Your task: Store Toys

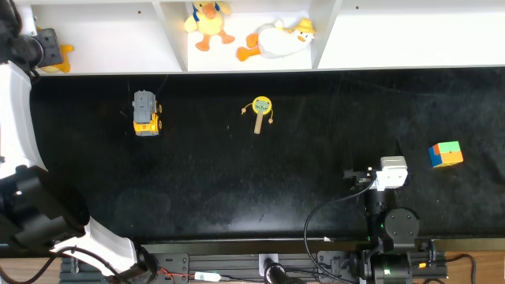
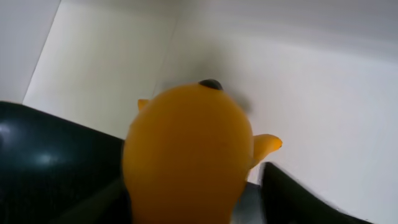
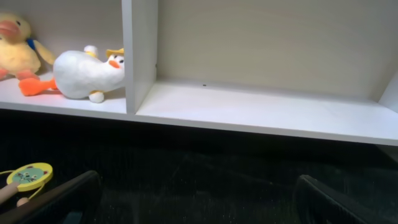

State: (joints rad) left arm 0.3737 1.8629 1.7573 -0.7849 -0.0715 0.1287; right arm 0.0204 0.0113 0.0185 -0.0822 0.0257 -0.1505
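Observation:
My left gripper [image 1: 47, 47] is inside the left compartment of the white shelf [image 1: 252, 63], opening around a rounded orange toy [image 2: 186, 155] that fills the space between its fingers; the toy [image 1: 65, 55] peeks out beside it. My right gripper [image 1: 375, 175] rests low near its base, open with nothing in it [image 3: 198, 182], facing the shelf. On the black tabletop lie a yellow and grey toy truck [image 1: 146, 113], a small rattle drum [image 1: 260, 110] [image 3: 28, 176] and a coloured cube [image 1: 446, 154].
A yellow plush duck [image 1: 209, 20] [image 3: 15, 46] and a white plush goose [image 1: 276, 39] [image 3: 87, 74] lie in the middle compartment. A white divider [image 3: 140, 56] separates it from the bare right compartment [image 3: 267, 106].

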